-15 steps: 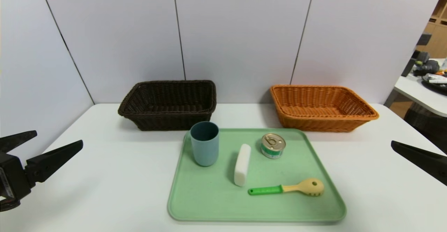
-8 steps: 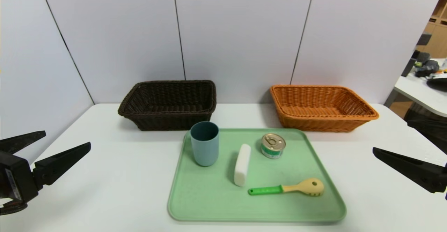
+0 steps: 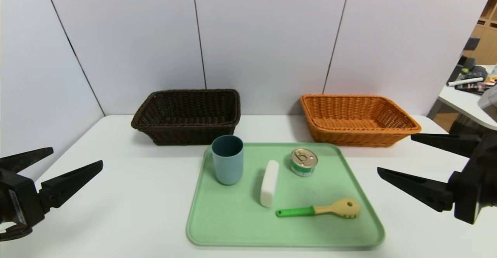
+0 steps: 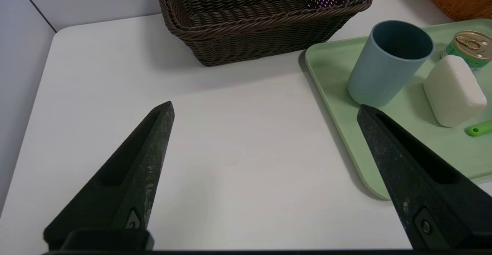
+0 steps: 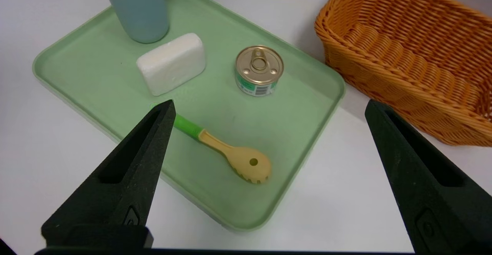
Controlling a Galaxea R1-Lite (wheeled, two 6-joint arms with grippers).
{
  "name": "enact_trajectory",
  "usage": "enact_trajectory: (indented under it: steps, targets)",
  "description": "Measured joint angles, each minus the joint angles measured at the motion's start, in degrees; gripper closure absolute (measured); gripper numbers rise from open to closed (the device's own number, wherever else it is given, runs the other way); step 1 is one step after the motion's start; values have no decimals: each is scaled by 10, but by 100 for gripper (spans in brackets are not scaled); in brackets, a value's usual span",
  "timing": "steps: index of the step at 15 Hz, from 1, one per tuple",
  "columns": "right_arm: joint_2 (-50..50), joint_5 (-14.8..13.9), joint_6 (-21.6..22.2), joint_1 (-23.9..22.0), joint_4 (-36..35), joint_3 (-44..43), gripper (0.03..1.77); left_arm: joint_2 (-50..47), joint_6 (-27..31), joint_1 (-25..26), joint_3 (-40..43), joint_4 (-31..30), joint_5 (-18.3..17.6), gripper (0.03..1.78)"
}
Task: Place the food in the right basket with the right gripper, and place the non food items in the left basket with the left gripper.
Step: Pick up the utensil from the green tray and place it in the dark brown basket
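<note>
A green tray holds a blue cup, a white sponge block, a small food can with a gold lid, and a spoon with a green handle. The dark brown left basket and the orange right basket stand behind it, nothing showing inside either. My left gripper hangs open over the table left of the tray. My right gripper hangs open just right of the tray, holding nothing. In the right wrist view the can and spoon lie ahead of the gripper.
White wall panels rise close behind both baskets. Bare white table lies between my left gripper and the tray. Another table with clutter stands off to the far right.
My right gripper has come in from the right edge toward the tray, and both its fingers now show. The left gripper has edged slightly inward. Nothing on the tray has moved.
</note>
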Motion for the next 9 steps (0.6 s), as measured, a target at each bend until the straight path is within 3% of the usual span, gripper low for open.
enact_trajectory:
  steps: [3,9]
  targets:
    - [44,0,1,15,-37,-5,10,19,0,-23,1,-10,1,12]
    - [101,4,0,54,-43,-15,10,79,-25,-120,13,-66,3,12]
